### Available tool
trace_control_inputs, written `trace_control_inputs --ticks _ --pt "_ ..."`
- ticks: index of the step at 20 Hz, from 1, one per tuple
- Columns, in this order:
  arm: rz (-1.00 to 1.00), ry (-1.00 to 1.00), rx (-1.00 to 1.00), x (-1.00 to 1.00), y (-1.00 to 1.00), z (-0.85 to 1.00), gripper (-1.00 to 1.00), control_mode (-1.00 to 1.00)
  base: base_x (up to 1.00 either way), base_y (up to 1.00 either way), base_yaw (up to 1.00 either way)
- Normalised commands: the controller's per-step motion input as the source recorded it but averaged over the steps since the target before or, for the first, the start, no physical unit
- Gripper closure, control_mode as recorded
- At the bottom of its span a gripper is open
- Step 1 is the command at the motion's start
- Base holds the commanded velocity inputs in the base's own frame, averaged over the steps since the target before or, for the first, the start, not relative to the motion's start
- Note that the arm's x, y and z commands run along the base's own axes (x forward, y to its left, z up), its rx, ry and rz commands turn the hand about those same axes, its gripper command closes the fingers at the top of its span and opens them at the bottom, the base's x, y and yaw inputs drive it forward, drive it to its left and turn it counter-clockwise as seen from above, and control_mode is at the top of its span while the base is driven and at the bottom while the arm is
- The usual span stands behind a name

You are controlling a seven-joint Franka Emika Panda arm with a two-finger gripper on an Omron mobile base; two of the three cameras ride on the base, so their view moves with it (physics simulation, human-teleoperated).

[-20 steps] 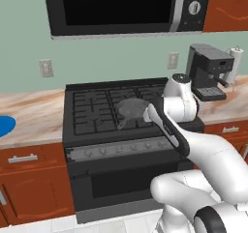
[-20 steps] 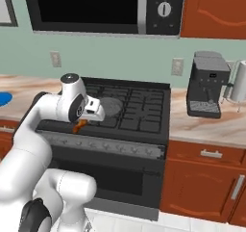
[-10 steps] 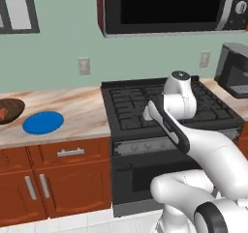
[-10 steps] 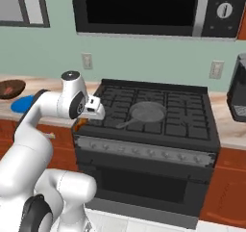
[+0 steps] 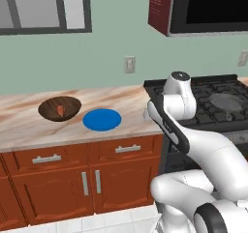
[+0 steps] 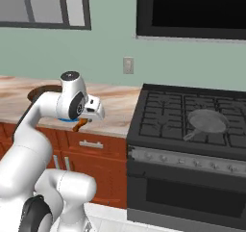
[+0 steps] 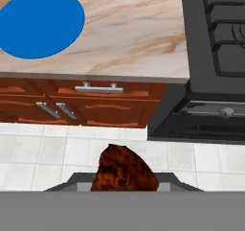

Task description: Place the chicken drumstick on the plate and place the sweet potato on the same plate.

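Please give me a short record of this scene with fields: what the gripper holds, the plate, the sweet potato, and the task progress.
gripper: shut on the chicken drumstick
plate: blue, bare, on the counter left of the stove
sweet potato: lies in the wooden dish, beside the plate
progress: neither food is on the plate yet

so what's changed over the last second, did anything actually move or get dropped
The base drove left along the counter, so both base views slid from the stove toward the blue plate and the wooden dish. The things themselves did not move. The tool stays shut on the chicken drumstick, nothing let go. The sweet potato lies in the wooden dish.
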Motion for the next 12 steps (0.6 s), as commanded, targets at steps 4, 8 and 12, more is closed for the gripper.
trace_control_inputs --ticks 4,8,12 --pt "0.0 0.0 0.0 0.0 0.0 0.0 1.0 1.0 0.45 0.93 0.0" --pt "0.0 0.0 0.0 0.0 0.0 0.0 1.0 1.0 0.58 0.35 0.0" --pt "0.0 0.0 0.0 0.0 0.0 0.0 1.0 1.0 0.61 0.22 0.0"
